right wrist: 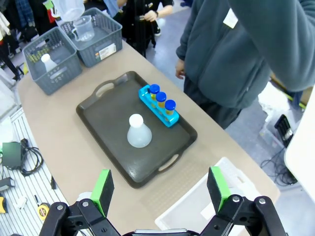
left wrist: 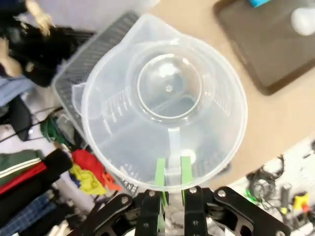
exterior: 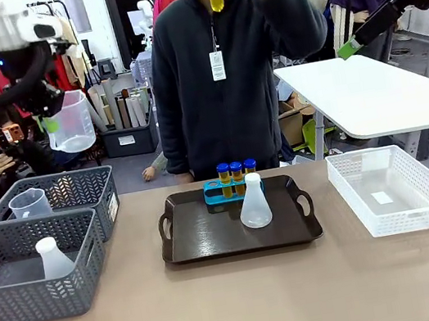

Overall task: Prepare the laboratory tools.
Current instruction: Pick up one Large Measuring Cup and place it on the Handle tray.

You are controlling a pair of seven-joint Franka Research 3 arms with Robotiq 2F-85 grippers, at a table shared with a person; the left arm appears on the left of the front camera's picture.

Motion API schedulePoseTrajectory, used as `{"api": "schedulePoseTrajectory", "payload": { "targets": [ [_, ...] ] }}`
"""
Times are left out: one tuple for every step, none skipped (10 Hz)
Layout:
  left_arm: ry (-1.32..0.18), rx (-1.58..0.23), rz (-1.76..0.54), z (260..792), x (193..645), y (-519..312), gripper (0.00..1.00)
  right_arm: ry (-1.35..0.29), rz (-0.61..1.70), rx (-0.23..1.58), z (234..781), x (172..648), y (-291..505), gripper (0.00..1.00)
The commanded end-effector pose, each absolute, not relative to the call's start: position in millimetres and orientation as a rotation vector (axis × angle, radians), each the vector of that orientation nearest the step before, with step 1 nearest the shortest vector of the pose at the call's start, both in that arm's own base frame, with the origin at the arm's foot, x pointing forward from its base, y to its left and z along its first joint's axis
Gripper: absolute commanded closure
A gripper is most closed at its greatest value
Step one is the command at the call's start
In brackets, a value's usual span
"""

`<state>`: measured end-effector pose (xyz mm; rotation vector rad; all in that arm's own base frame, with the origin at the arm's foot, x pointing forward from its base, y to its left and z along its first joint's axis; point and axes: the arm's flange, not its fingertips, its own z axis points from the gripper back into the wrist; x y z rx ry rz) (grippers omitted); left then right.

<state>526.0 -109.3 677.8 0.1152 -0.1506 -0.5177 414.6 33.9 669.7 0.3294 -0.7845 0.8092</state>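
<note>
Gripping the measuring jug (exterior: 72,123) by its handle, the left claw (left wrist: 173,166) holds it upright, mouth up; right claw (right wrist: 160,181) gapes.

my pads (left wrist: 160,172): green
jug (left wrist: 118,123): clear
tubes (exterior: 236,173): yellow-orange, blue caps
tray (exterior: 203,237): dark brown
baskets (exterior: 23,298): grey weave

Clear jug (exterior: 73,125) in left gripper (exterior: 51,123), aloft
</note>
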Motion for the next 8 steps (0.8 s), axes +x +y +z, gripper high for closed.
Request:
{"api": "schedulePoseTrajectory", "payload": {
  "targets": [
    [-0.145,0.125,-0.573,706,518,-114,1.00,-0.799,0.814,0.350,671,415,34,0.00],
    [-0.142,0.128,-0.589,721,512,-119,1.00,-0.799,0.814,0.350,671,415,34,0.00],
    [-0.161,0.144,-0.599,732,504,-124,1.00,-0.799,0.814,0.350,671,415,34,0.00],
    [-0.161,0.166,-0.616,739,498,-128,1.00,-0.799,0.814,0.350,671,415,34,0.00],
    [-0.179,0.156,-0.604,745,497,-127,1.00,-0.799,0.814,0.350,671,415,34,0.00],
    [-0.163,0.130,-0.587,733,498,-130,1.00,-0.799,0.814,0.350,671,415,34,0.00],
    [-0.163,0.130,-0.587,733,498,-130,1.00,-0.799,0.814,0.350,671,415,34,0.00],
    [-0.163,0.130,-0.587,733,498,-130,1.00,-0.799,0.814,0.350,671,415,34,0.00]
  ]
}}
